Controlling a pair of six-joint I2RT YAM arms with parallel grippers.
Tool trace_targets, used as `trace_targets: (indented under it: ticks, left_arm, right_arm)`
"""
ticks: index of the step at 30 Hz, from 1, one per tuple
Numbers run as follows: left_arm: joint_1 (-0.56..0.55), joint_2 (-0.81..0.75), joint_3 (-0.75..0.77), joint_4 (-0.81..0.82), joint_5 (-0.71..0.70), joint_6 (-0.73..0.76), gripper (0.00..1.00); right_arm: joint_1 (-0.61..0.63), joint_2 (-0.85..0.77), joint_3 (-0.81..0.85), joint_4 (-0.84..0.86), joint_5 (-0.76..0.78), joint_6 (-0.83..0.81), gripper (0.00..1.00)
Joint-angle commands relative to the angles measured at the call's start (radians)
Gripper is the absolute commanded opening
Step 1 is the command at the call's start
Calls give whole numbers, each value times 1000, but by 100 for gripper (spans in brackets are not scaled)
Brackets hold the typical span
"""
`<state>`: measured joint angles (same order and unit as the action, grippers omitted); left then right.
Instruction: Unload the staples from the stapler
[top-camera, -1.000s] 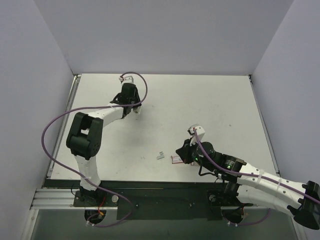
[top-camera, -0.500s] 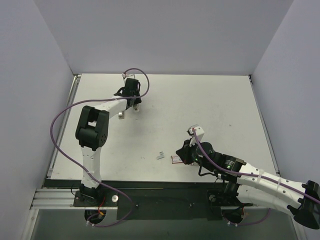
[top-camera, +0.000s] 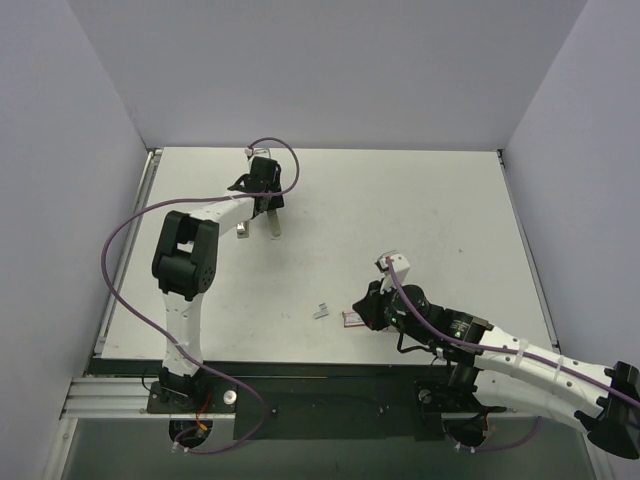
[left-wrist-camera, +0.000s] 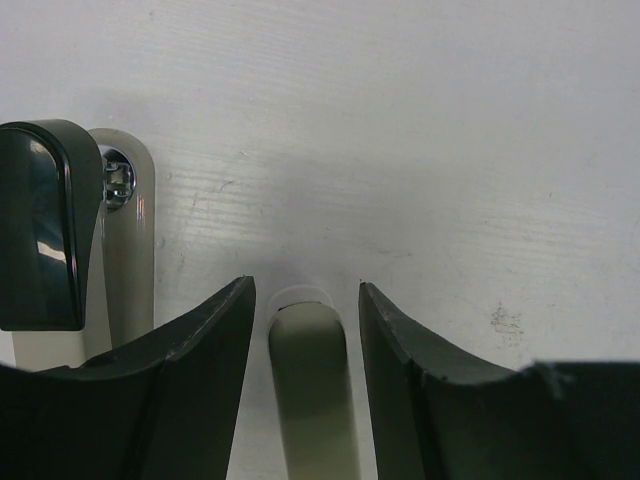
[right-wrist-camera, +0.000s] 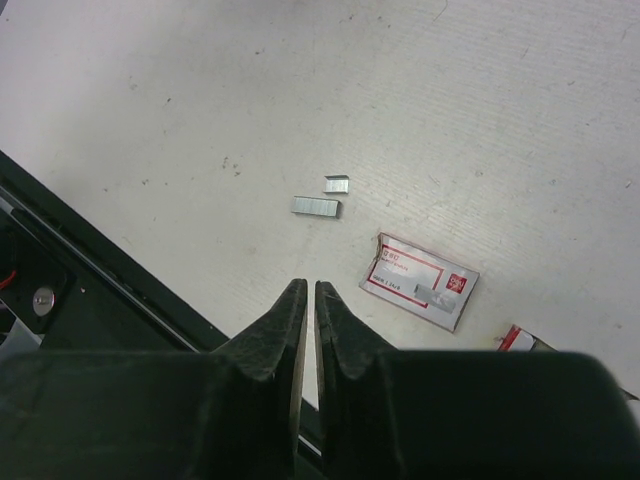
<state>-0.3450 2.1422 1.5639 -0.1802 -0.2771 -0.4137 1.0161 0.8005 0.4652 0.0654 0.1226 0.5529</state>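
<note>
On the far left part of the table (top-camera: 420, 200) I see my left gripper (left-wrist-camera: 305, 290) released. Its fingers stand apart around a pale slim strip (left-wrist-camera: 310, 390) with a gap on each side, and the stapler (left-wrist-camera: 45, 240), black end up in the wrist view, lies just outside one finger; I cannot tell if the strip belongs to it. More to the middle, near the front edge, the staples (right-wrist-camera: 315, 206) lie as two short silver pieces on the bare surface, with a red-pink box (right-wrist-camera: 420, 282) close on their right, and my right gripper (right-wrist-camera: 306, 290) is beside this box, clenched with nothing between its fingers.
</note>
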Motion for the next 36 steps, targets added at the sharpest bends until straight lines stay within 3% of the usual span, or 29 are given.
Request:
trace_targets:
  ticks: [1, 3, 8, 12, 19, 23, 36]
  left_arm:
    - [3, -36, 9, 2, -10, 3, 56]
    - [-2, -74, -7, 4, -14, 0, 61]
    - [-31, -217, -44, -34, -14, 13, 62]
    - [-60, -371, -183, -30, -1, -7, 63]
    - [-193, -583, -327, -88, 52, -22, 62]
    - [-239, -688, -367, -154, 188, -40, 62]
    - [-319, -1100, -605, -251, 277, -92, 62]
  right_arm:
    - [4, -27, -2, -21, 9, 30, 6]
    - [6, -38, 7, -39, 15, 35, 9]
    - [6, -64, 46, -142, 43, 30, 21]
    - [4, -80, 67, -225, 89, 44, 34]
    - [-2, -115, 85, -427, 201, 100, 47]
    - [-20, -147, 89, -527, 225, 134, 52]
    - [-80, -230, 135, -771, 316, 216, 61]
